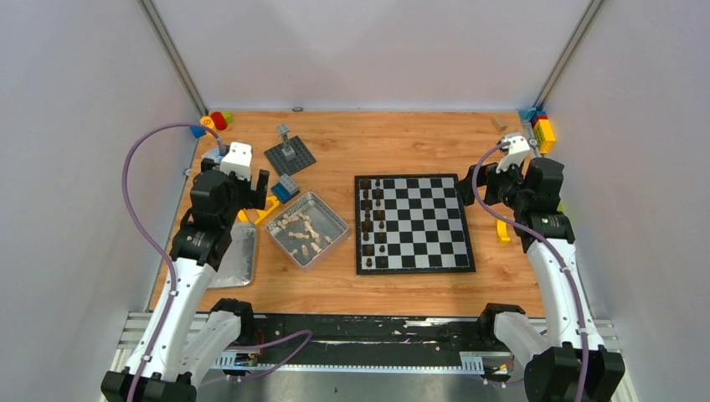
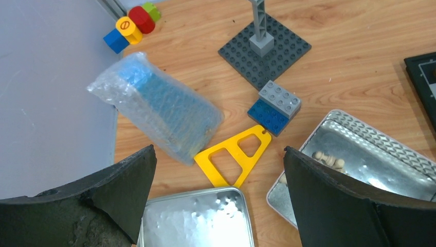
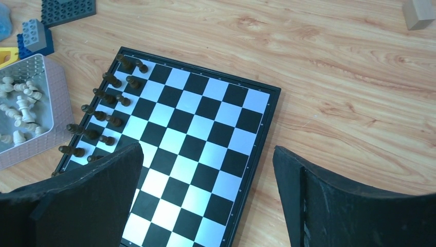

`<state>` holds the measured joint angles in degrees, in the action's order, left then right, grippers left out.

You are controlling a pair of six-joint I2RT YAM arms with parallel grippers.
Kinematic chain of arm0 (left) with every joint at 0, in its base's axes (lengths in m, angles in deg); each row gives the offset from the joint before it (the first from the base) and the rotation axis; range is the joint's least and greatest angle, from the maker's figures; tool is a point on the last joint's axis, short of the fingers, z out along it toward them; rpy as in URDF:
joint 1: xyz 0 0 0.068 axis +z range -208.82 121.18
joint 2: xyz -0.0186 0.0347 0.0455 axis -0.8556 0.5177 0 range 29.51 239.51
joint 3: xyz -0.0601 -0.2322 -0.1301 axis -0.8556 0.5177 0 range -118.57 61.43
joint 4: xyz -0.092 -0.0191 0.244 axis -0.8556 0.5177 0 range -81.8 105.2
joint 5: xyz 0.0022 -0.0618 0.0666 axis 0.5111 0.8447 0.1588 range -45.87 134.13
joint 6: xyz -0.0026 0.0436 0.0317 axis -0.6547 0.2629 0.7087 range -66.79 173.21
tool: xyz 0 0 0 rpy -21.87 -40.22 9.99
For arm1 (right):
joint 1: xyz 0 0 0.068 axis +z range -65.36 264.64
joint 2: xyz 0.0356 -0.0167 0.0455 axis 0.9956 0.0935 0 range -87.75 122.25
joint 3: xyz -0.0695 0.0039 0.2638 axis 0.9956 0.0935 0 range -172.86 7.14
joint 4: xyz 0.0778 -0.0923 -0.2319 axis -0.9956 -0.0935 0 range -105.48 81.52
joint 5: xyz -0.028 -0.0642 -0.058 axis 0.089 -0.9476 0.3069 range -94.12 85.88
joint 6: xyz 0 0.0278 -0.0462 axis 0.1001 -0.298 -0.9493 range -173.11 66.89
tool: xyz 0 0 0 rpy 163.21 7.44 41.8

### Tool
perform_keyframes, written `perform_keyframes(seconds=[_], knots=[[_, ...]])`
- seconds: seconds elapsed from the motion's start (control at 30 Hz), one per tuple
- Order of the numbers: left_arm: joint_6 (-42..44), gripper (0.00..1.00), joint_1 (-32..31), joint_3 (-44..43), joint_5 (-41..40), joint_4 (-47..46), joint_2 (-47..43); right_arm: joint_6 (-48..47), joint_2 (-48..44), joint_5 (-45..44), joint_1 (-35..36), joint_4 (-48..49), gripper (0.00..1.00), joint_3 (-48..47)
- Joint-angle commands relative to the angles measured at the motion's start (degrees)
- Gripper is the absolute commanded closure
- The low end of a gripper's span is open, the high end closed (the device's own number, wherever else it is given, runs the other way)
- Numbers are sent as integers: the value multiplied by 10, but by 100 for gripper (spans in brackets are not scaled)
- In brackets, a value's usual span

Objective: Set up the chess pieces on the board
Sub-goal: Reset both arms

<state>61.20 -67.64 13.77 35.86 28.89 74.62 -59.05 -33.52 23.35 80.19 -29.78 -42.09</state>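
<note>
Dark brown chess pieces (image 1: 374,222) in 2 columns along 9 o'clock edge of chessboard (image 1: 435,226), top view. Cream chess pieces (image 1: 303,233) loose in metal tin (image 1: 331,208), just at 9 o'clock of chessboard. Left gripper (image 2: 218,150) at 9 o'clock of metal tin, jaws released, empty. Right gripper (image 3: 206,148) at 3 o'clock of chessboard, jaws released, empty.

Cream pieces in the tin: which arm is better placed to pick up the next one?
Probably left. The open left gripper hovers right beside the tin holding the cream pieces; the right gripper, also open, sits across the board from it.
</note>
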Motion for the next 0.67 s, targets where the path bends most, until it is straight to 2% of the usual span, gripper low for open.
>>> perform_keyframes(seconds=[0.0,0.63], knots=[[19,0,6,13,5,-26,7,-10,3,-26,-3,33,0,-2],[20,0,6,29,16,-22,9,-23,-14,-26,-3,30,0,5]])
